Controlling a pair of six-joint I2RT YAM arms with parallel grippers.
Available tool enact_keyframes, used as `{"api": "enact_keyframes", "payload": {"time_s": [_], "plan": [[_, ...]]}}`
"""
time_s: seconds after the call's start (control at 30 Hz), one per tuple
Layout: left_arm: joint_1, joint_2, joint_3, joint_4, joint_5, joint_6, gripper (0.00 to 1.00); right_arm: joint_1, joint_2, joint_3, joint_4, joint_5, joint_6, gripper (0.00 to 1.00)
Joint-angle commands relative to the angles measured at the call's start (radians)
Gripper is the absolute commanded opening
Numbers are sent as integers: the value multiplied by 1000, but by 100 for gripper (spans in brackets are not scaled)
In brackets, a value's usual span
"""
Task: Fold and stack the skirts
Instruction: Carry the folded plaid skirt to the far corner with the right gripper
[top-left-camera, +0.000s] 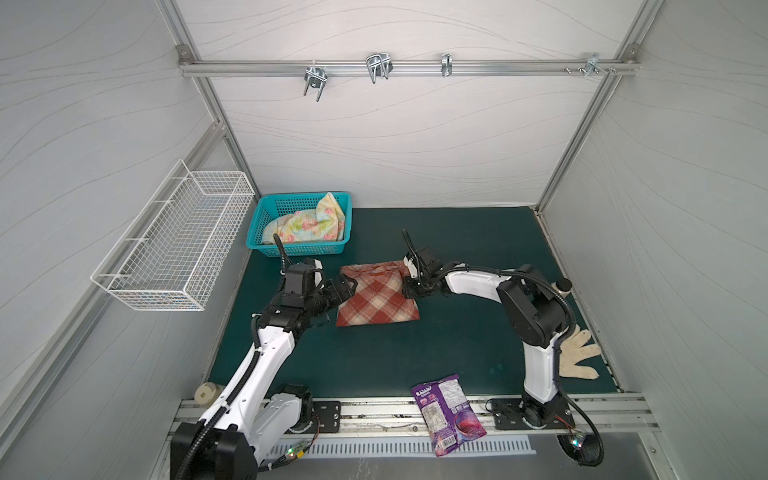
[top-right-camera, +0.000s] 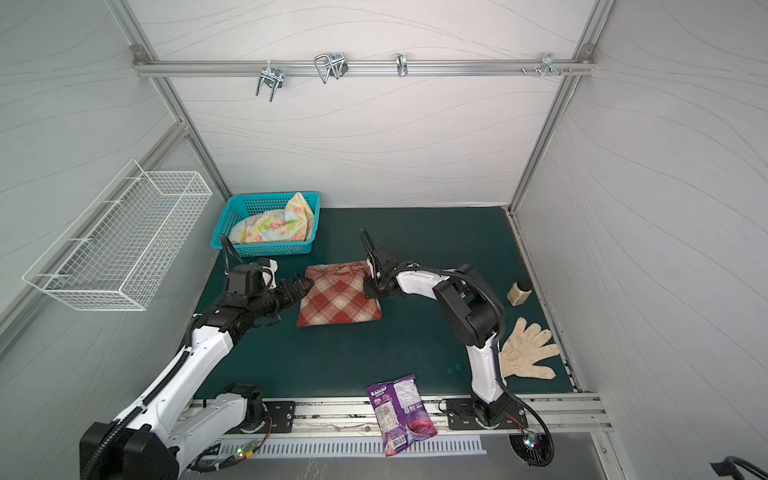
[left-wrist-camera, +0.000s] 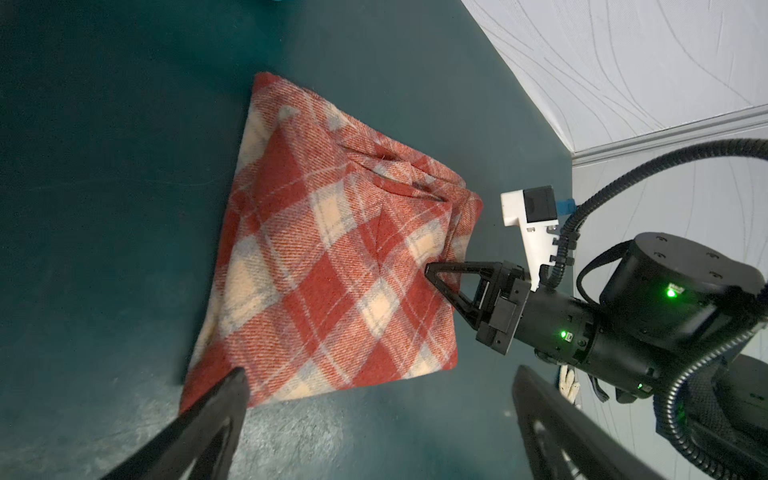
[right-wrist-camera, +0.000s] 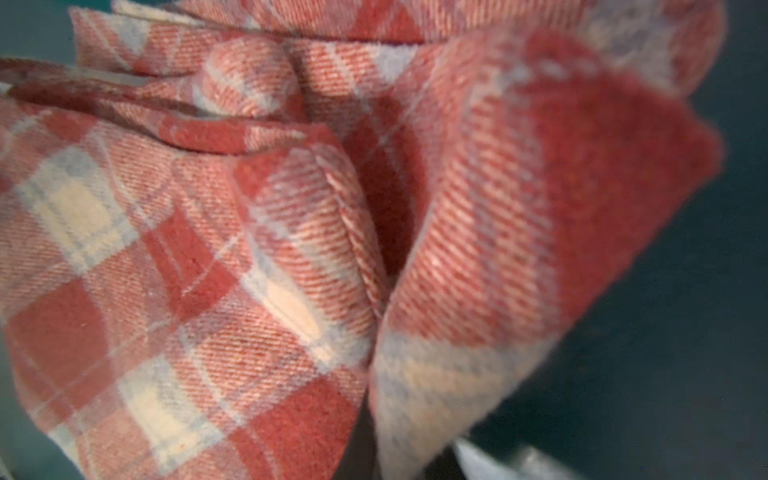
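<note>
Two skirts are in view. The plaid skirt (top-left-camera: 376, 297) (top-right-camera: 338, 297) (left-wrist-camera: 332, 266) (right-wrist-camera: 208, 249) lies folded flat at mid-mat, and the floral skirt (top-left-camera: 309, 226) (top-right-camera: 274, 224) sits crumpled inside the one teal basket (top-left-camera: 291, 249) (top-right-camera: 266, 249) at the far left corner of the mat. There are two arms. The left gripper (top-left-camera: 351, 284) (top-right-camera: 305, 284) (left-wrist-camera: 379, 370) is spread wide at the plaid skirt's left edge with nothing between its jaws. The right gripper (top-left-camera: 409, 293) (top-right-camera: 370, 293) (left-wrist-camera: 432, 272) is clenched on that skirt's right edge, the cloth bunching into the pinch in the right wrist view. Single items are one purple snack bag (top-left-camera: 446, 411) (top-right-camera: 401, 415) across the mat's front border, one cream knit glove (top-right-camera: 528, 353), one small bottle (top-right-camera: 519, 293), and one white wire basket (top-left-camera: 174, 249) on the left wall. Four metal hooks hang from one rail (top-left-camera: 415, 66) above. The work surface is a dark green mat (top-left-camera: 374, 365) enclosed by pale wave-patterned panels in aluminium framing. In a top view the right arm covers most of the bottle and part of the glove. The right wrist view is filled by blurred plaid, so its own fingers cannot be seen. Whether the left fingers (left-wrist-camera: 224, 399) touch the cloth cannot be told.
</note>
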Motion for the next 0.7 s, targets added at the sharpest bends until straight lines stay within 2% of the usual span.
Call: {"api": "enact_keyframes", "payload": {"time_s": [0.0, 0.33, 0.43, 0.57, 0.67], "plan": [[3, -24, -8, 50, -10, 4, 99, -62, 22, 73, -164, 89, -101, 0], [3, 15, -59, 164, 13, -11, 99, -234, 146, 430, -520, 329, -330, 0], [3, 30, -65, 184, 8, -6, 99, -278, 206, 544, -587, 375, -367, 0], [3, 31, -72, 193, -18, 5, 99, -324, 302, 698, -655, 503, -443, 0], [3, 30, -73, 193, -19, 7, 99, -371, 373, 827, -715, 539, -471, 0]]}}
